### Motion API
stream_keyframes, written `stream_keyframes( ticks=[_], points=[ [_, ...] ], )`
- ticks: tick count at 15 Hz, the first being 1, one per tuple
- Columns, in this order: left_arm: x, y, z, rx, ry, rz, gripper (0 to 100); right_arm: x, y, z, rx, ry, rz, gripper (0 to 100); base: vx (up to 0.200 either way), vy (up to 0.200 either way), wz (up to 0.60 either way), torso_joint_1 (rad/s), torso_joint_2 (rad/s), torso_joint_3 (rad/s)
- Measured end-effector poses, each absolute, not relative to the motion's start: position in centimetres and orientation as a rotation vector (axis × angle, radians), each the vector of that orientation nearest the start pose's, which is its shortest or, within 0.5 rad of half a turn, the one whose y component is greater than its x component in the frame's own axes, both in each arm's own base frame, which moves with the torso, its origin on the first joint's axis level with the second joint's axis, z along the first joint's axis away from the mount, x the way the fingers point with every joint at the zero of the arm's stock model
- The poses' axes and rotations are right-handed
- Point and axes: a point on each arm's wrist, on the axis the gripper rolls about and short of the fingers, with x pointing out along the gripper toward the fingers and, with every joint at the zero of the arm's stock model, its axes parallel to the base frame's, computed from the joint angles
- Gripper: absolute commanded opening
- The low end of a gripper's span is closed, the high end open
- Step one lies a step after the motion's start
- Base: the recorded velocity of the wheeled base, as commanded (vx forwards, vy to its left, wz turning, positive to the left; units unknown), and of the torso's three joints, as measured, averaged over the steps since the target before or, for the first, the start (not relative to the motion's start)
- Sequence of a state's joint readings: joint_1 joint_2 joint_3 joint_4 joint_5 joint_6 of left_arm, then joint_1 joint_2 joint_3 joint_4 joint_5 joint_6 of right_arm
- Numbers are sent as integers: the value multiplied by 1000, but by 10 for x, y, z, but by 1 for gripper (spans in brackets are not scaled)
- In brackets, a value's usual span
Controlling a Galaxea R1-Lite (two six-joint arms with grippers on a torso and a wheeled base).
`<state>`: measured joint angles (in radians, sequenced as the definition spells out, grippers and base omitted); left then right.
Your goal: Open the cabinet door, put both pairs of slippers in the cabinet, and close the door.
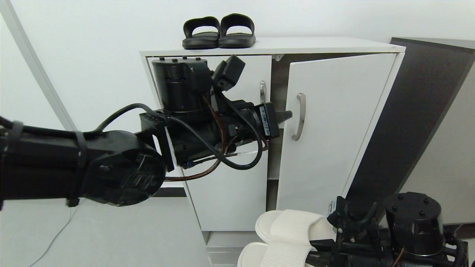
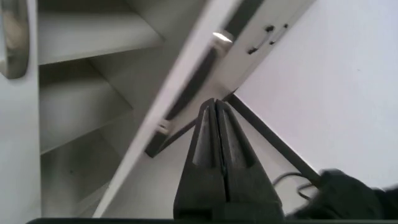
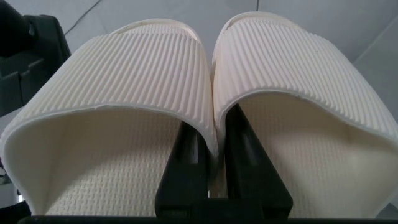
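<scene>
At the cabinet's (image 1: 334,45) ajar door (image 1: 334,148) we are mid-opening, left gripper (image 1: 288,115) pinched together empty, right gripper (image 3: 214,149) clamping the white slippers (image 1: 287,228); next, we judge, the door needs swinging wider.

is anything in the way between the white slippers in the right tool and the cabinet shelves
Yes. The white right-hand cabinet door is only ajar and stands behind the ribbed white foam slippers held by the right tool. The left tool, shut, sits in the narrow gap beside that door.
</scene>
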<state>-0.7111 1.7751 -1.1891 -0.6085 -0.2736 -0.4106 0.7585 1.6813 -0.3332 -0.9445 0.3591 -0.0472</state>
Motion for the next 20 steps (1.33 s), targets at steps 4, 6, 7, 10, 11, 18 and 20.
stream_keyframes(
  ticks=[4,6,7,10,11,18,20],
  points=[
    [266,-219,269,-393,143,-947,0,161,173,103,-139,397,1141,0,0,0,0,0,0,0],
    [278,-221,270,-413,135,-935,0,160,174,102,-142,400,1148,0,0,0,0,0,0,0],
    [285,-224,272,-427,130,-932,0,159,174,102,-143,401,1150,0,0,0,0,0,0,0],
    [305,-238,272,-445,113,-931,0,156,177,98,-161,409,1167,0,0,0,0,0,0,0],
    [311,-242,271,-451,112,-931,0,154,178,97,-169,410,1176,0,0,0,0,0,0,0],
    [335,-258,257,-489,133,-920,0,151,180,93,-179,426,1192,0,-114,0,0,1,0,-1],
    [329,-265,254,-489,143,-941,0,152,181,91,-181,436,1192,0,-200,0,0,0,5,2]
  ],
)
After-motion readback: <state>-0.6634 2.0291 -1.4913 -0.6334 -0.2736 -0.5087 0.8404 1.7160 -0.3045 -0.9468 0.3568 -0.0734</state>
